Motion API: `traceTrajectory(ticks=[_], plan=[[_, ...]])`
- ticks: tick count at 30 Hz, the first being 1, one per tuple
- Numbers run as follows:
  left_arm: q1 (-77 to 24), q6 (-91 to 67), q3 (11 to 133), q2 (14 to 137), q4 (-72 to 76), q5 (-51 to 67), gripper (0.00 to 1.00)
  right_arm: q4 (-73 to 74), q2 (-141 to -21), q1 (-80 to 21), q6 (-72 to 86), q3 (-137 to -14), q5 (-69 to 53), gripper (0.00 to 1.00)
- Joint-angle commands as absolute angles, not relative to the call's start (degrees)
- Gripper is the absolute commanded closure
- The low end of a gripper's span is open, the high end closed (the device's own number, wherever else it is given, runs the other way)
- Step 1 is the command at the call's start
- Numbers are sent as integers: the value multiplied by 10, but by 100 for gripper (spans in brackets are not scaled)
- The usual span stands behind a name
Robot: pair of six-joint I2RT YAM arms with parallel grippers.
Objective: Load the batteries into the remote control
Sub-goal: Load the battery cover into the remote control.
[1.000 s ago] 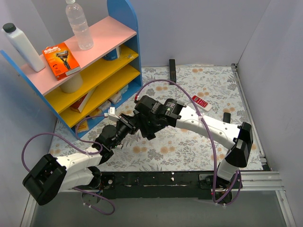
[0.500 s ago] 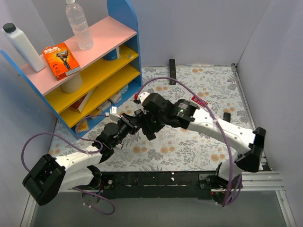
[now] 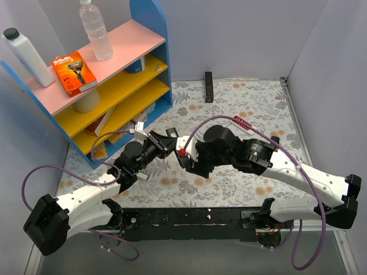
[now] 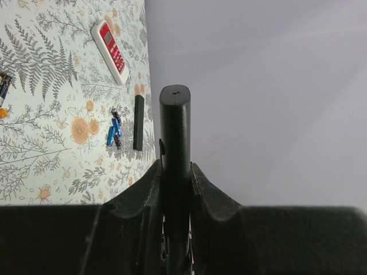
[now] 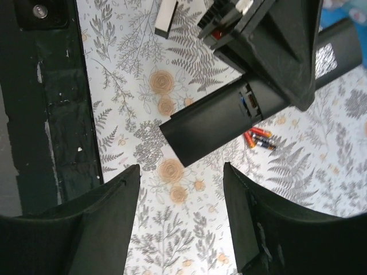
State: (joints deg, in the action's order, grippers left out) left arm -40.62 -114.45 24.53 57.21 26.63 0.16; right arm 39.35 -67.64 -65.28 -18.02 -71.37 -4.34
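Observation:
My left gripper (image 3: 163, 143) is shut on the black remote control (image 4: 175, 140), which stands straight up between its jaws in the left wrist view. From the right wrist the remote control (image 5: 221, 117) hangs slanted above the floral mat, plain back showing, with a small recess next to the left gripper's fingers (image 5: 281, 46). My right gripper (image 5: 180, 197) stands open just below the remote's free end, nothing between its fingers, and sits right of the left gripper (image 3: 187, 160) from above. Two blue batteries (image 4: 113, 132) lie on the mat near the right wall, beside a short black bar (image 4: 138, 123).
A red-and-white remote (image 3: 243, 124) lies at the mat's right side. Small red-orange cells (image 5: 258, 138) lie under the held remote. A blue shelf unit (image 3: 114, 86) with boxes and bottles fills the back left. A black bar (image 3: 209, 86) lies by the back wall.
The right arm has swung out to the right, carrying its open gripper a little right and nearer. The left gripper has shifted slightly up and right with the remote.

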Motion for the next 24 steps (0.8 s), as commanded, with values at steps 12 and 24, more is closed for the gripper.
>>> traceTrajectory(ticks=[12,24], plan=[[-408,-1197,283,546,251,52,99,349,-691,-655,-301,-725,-95,35],[-408,-1201,291,546,263,69,99,344,-709,-655,-306,-722,-111,36]])
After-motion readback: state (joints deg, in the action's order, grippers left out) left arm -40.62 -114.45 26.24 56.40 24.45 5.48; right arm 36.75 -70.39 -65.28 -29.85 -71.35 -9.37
